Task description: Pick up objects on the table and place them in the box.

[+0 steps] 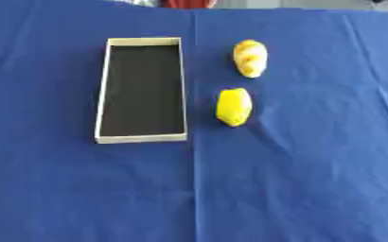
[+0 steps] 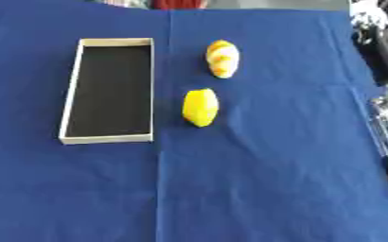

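Nothing placed yet: box sits empty at 10 o'clock. Yellow fruit at centre, yellow-orange object at 12 o'clock of it, both on blue cloth. The state of the hands can't be told.

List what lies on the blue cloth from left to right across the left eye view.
Box → plain yellow object → yellow object with orange streaks, which sits farther back and only slightly more to the right.

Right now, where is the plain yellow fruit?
The plain yellow fruit lies on the blue cloth, just right of the box, nearer the robot than the orange-streaked object.
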